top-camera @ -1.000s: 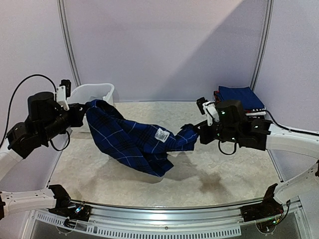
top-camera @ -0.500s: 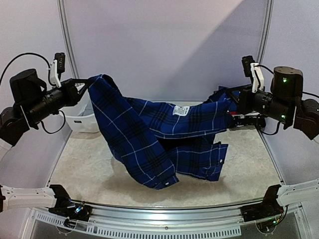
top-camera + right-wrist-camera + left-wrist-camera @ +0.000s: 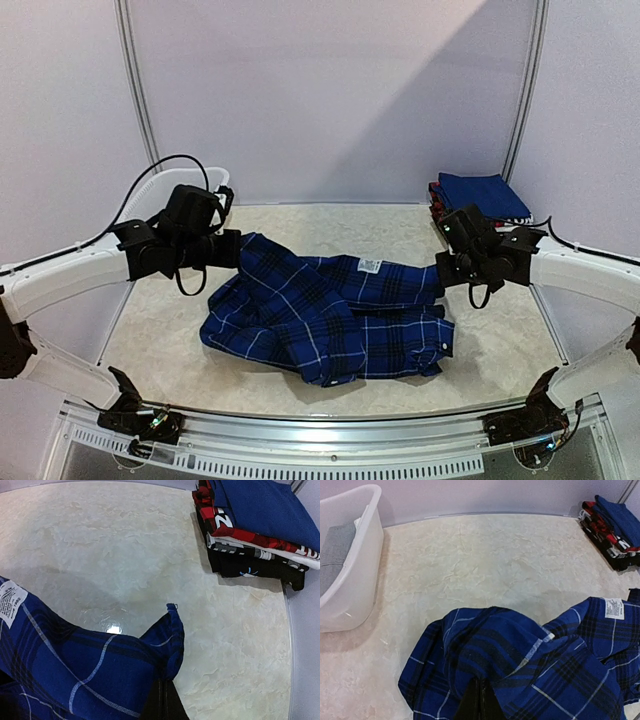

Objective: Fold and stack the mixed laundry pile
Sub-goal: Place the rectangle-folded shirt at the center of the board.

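The dark blue plaid shirt (image 3: pixel 330 320) lies spread and rumpled on the table, its white label (image 3: pixel 370 266) facing up near the collar. My left gripper (image 3: pixel 238 248) is shut on the shirt's upper left corner; in the left wrist view the plaid cloth (image 3: pixel 520 675) bunches over the closed fingers (image 3: pixel 481 705). At the other upper corner my right gripper (image 3: pixel 442 268) is shut on the plaid cloth (image 3: pixel 100 670), and a pointed fold (image 3: pixel 172 630) rises above its fingers (image 3: pixel 162 705). A grey garment (image 3: pixel 335 550) lies in the basket.
The white plastic basket (image 3: pixel 170 188) stands at the back left, behind the left arm. A stack of folded clothes (image 3: pixel 480 198), blue on top with red, white and black beneath (image 3: pixel 255 535), sits at the back right near the table's edge.
Both arms have come down and forward from holding the shirt stretched high in the air. The shirt now rests on the table, its lower part folded under.
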Motion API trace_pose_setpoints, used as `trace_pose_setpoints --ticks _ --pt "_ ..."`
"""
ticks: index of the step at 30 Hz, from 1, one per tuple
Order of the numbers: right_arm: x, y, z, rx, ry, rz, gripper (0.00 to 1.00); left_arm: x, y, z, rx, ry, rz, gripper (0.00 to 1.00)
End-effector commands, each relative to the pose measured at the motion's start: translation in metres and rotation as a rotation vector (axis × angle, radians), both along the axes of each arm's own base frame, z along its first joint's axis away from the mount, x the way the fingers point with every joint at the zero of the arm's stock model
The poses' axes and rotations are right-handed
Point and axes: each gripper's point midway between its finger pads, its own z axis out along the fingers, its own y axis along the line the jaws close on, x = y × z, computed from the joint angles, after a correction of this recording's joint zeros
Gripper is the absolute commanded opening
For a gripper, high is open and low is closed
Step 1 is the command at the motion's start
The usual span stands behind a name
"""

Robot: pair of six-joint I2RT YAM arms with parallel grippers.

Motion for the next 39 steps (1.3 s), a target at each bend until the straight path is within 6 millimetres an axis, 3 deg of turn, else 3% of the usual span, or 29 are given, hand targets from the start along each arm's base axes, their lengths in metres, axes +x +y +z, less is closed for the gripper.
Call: trace_pose_setpoints --ticks 1,6,13,15,18,19,20,22,24,26,30,34,39 --pt "0.016 0.011 0.002 0.101 -0.039 -0.011 0.00 0.009 0.001 0.002 -0.033 -0.046 0.029 0.00" --pt "0.026 0.012 -0.025 0.079 0.012 -0.028 0.00 0.017 -0.002 -0.026 -0.030 0.004 0.029 0.00" --pt "0.040 0.007 -0.040 0.090 0.036 -0.053 0.01 0.032 -0.012 -0.052 0.019 0.041 -0.008 0.04" --pt "0.042 0.005 -0.044 0.077 0.045 -0.059 0.03 0.036 -0.010 -0.061 0.055 0.052 0.003 0.18" --pt "0.044 0.002 -0.049 0.073 0.057 -0.074 0.09 0.036 -0.005 -0.066 0.109 0.055 0.016 0.69" --pt "0.044 0.000 -0.050 0.072 0.057 -0.080 0.16 0.035 -0.004 -0.066 0.120 0.050 0.012 0.81" --pt "0.045 -0.002 -0.050 0.071 0.057 -0.085 0.27 0.033 -0.006 -0.065 0.130 0.044 -0.001 0.90" --pt "0.045 -0.006 -0.050 0.066 0.055 -0.097 0.38 0.026 -0.011 -0.060 0.151 0.031 -0.037 0.99" --pt "0.048 -0.012 -0.049 0.059 0.052 -0.106 0.50 0.019 -0.012 -0.054 0.182 0.025 -0.058 1.00" --pt "0.050 -0.022 -0.046 0.055 0.055 -0.129 0.54 0.011 -0.010 -0.046 0.212 0.012 -0.068 1.00" --pt "0.049 -0.028 -0.030 0.062 0.031 -0.134 0.76 -0.011 -0.012 -0.024 0.250 -0.036 -0.101 1.00" --pt "0.043 -0.026 -0.014 0.099 0.021 -0.113 0.84 -0.044 -0.030 -0.015 0.275 -0.048 -0.228 0.99" --pt "0.025 -0.005 -0.006 0.216 0.031 0.013 0.88 -0.097 -0.056 -0.019 0.268 -0.056 -0.404 0.97"
